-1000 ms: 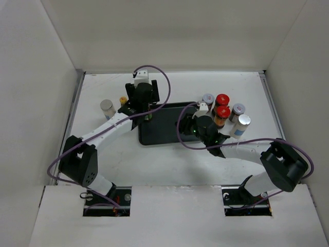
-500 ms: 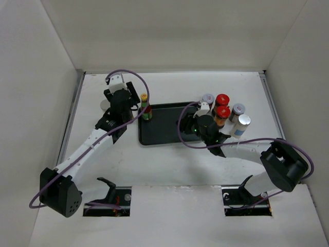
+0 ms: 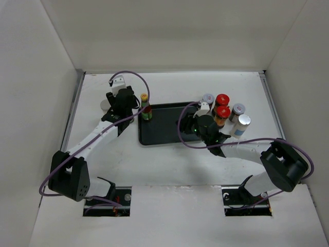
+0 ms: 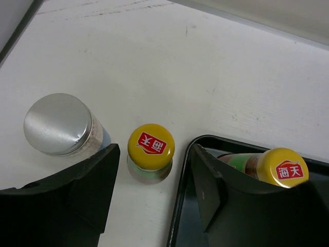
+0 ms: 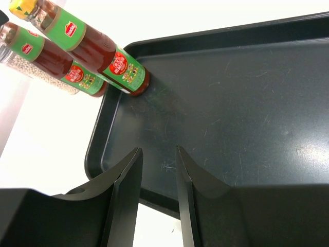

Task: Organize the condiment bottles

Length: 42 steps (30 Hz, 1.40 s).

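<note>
One yellow-capped bottle (image 4: 281, 170) now stands in the tray (image 3: 164, 131) corner, released.
My left claw (image 4: 154, 154) has moved off it, spread, with the second bottle (image 4: 150, 145) between my fingers (image 4: 87, 190), on the table (image 4: 205, 67).

- A tray (image 3: 163, 131) is set about the middle of the table (image 3: 169, 164).
- One sauce bottle (image 4: 281, 167) is stood inside the tray, in its far left corner.
- A second sauce bottle (image 4: 150, 146) is placed on the table, just outside the tray's left edge.
- A lone jar (image 4: 58, 123) is found just left of that bottle, toward the table's left edge.
- A group of five jars (image 3: 222, 111) is gathered on the table by the tray's far right corner.
</note>
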Tool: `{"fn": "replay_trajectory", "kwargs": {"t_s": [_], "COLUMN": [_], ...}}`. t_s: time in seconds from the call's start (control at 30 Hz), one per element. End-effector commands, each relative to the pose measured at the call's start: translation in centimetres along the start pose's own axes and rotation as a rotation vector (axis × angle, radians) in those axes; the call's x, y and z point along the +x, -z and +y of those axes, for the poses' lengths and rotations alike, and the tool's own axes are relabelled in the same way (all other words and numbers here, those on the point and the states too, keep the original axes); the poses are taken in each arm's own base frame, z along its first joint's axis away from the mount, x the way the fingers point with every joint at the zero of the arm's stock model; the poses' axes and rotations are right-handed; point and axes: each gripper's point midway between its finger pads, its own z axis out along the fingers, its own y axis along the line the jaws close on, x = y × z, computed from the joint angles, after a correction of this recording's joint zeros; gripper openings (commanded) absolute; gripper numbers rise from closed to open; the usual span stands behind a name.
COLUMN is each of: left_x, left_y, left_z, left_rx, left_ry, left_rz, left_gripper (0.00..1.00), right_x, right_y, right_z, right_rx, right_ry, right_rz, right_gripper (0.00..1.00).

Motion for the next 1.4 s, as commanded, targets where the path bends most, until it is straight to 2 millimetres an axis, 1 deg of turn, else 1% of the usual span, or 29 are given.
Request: {"fn": "replay_trajectory", "kwargs": {"t_s": [0.0,0.07,0.13,0.2,0.23,0.33,0.37,0.43,0.47,0.53,0.6,0.67,0.77,0.87,0.93,1.03,1.1,1.2,1.23,1.3,1.37], "left_x": [-2.7,-2.6,-2.4,-2.2,-2.1,-1.9,-1.8,-2.1,-2.5,-4.0,-5.5,-6.5,-7.1,-6.6,-6.5,-5.7,-5.4,-4.9,-4.7,-4.3,-3.7], "left_y": [0.0,-0.4,-0.5,-0.7,-0.8,-0.5,-0.3,0.3,0.9,2.7,4.8,6.6,8.8,10.9,11.9,13.1,13.2,13.1,13.2,12.8,12.2], "left_z": [0.1,0.3,0.3,0.4,0.4,0.6,0.7,0.8,0.8,0.7,0.9,1.0,0.9,-0.3,-1.4,-3.9,-5.3,-7.7,-8.4,-9.2,-9.5], "left_rx": [-0.005,-0.006,-0.003,-0.006,-0.008,-0.009,-0.009,-0.005,0.003,0.026,0.043,0.056,0.084,0.148,0.187,0.263,0.290,0.331,0.344,0.348,0.336], "left_ry": [0.069,0.066,0.064,0.070,0.069,0.064,0.068,0.075,0.079,0.094,0.107,0.105,0.082,0.073,0.071,0.068,0.065,0.046,0.044,0.028,0.004], "left_rz": [-0.078,-0.068,-0.068,-0.066,-0.062,-0.059,-0.061,-0.072,-0.080,-0.110,-0.154,-0.177,-0.174,-0.160,-0.149,-0.131,-0.126,-0.116,-0.116,-0.119,-0.109], "left_gripper": [0.55,0.53,0.46,0.34,0.29,0.24,0.21,0.18,0.16,0.15,0.15,0.15,0.15,0.15,0.15,0.14,0.14,0.14,0.14,0.14,0.14], "right_x": [-1.8,-1.5,-1.3,-1.7,-1.7,-1.4,-1.5,-1.8,-1.9,-1.4,-1.6,-1.8,-1.5,-1.7,-1.7,-1.8,-2.1,-2.3,-2.3,-2.5,-2.5], "right_y": [0.1,-0.1,-0.2,0.0,0.0,0.0,0.0,0.2,0.2,0.1,0.1,0.2,0.0,0.2,0.1,0.1,0.3,0.3,0.3,0.5,0.4], "right_z": [1.2,1.1,1.1,1.1,1.1,1.1,1.1,1.1,1.1,1.1,1.1,1.1,0.9,1.2,0.9,0.7,0.6,-0.3,-0.2,0.0,-0.2], "right_rx": [-0.045,-0.043,-0.040,-0.041,-0.043,-0.041,-0.043,-0.043,-0.043,-0.044,-0.044,-0.045,-0.040,-0.048,-0.039,-0.035,-0.032,-0.013,-0.016,-0.022,-0.015], "right_ry": [-0.013,-0.018,-0.018,-0.010,-0.008,-0.016,-0.015,-0.009,-0.011,-0.017,-0.013,-0.009,-0.020,-0.015,-0.015,-0.023,-0.017,-0.033,-0.035,-0.028,-0.029], "right_rz": [-0.057,-0.048,-0.039,-0.049,-0.054,-0.040,-0.043,-0.057,-0.061,-0.044,-0.047,-0.060,-0.046,-0.056,-0.058,-0.053,-0.070,-0.073,-0.069,-0.076,-0.079], "right_gripper": [0.39,0.39,0.39,0.39,0.39,0.39,0.39,0.39,0.39,0.39,0.39,0.39,0.39,0.39,0.39,0.39,0.39,0.39,0.39,0.39,0.39]}}
